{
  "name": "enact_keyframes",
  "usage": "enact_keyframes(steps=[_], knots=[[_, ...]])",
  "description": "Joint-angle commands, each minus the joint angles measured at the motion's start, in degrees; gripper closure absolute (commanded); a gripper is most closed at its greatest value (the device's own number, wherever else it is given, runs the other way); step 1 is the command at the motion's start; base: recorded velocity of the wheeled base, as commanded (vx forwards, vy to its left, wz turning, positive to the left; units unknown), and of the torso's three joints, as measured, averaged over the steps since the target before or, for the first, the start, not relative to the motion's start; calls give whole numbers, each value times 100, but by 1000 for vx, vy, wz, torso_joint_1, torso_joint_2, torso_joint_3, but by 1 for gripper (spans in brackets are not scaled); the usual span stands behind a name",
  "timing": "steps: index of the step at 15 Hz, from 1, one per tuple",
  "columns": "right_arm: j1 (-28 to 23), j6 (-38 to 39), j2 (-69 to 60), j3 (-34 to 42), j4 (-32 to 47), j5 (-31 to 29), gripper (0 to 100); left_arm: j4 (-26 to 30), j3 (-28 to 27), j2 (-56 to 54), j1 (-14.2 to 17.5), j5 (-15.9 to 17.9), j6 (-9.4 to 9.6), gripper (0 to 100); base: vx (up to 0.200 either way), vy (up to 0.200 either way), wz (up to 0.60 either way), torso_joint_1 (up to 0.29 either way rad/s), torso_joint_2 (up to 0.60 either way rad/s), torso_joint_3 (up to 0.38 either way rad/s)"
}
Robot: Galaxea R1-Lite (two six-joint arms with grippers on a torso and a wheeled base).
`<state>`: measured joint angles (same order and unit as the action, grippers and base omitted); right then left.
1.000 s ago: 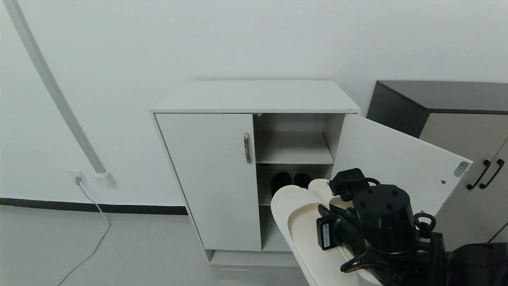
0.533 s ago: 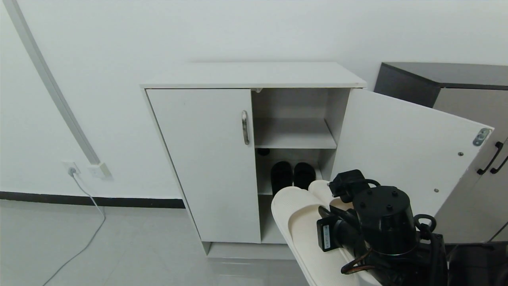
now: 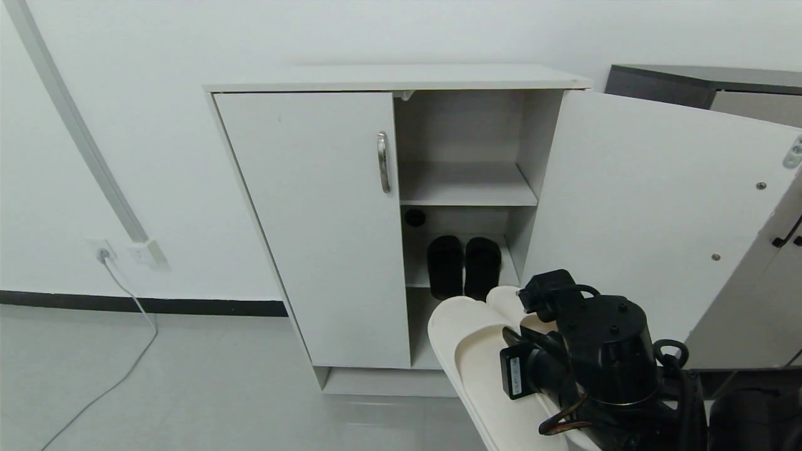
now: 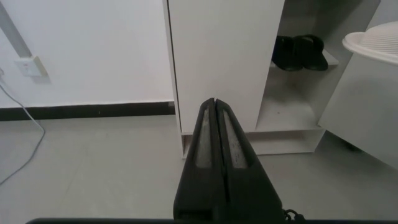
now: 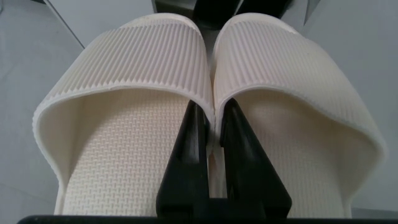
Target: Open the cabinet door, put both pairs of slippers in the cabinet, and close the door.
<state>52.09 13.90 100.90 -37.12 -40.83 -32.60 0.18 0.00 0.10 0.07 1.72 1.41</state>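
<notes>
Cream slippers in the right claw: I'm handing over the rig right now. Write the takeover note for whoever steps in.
Right claw: shut on the pair of cream ribbed foam slippers, pinching their inner edges together, held outside the white two-door cabinet, in front of its opening.
Left claw: shut, empty, pointing toward the cabinet's base.
Done: the right cabinet door is open; the pair of black slippers sits on the middle shelf.
Left: set the cream slippers inside (the top shelf looks free), release, then close the right cabinet door. The left door is closed.
</notes>
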Motion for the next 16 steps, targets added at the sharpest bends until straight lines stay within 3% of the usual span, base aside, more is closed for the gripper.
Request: enact_keyframes(steps=[1, 10, 12, 14, 16], knots=[[12, -1, 8, 3, -4, -1, 100, -1, 0, -1, 1, -5, -1, 100, 0, 0, 0, -2, 129, 129], [73, -63, 114, 29, -75, 25, 100, -1, 0, -1, 1, 4, -1, 100, 0, 0, -133, 1, 16, 12], [117, -80, 325, 3, -409, 17, 100, -1, 0, -1, 1, 4, -1, 100, 0, 0, 0, 0, 0, 0], [161, -142, 545, -146, -672, -27, 100, -1, 0, -1, 1, 4, -1, 100, 0, 0, 0, 0, 0, 0], [170, -142, 914, -920, -426, -194, 100, -1, 0, -1, 1, 4, -1, 100, 0, 0, 0, 0, 0, 0]])
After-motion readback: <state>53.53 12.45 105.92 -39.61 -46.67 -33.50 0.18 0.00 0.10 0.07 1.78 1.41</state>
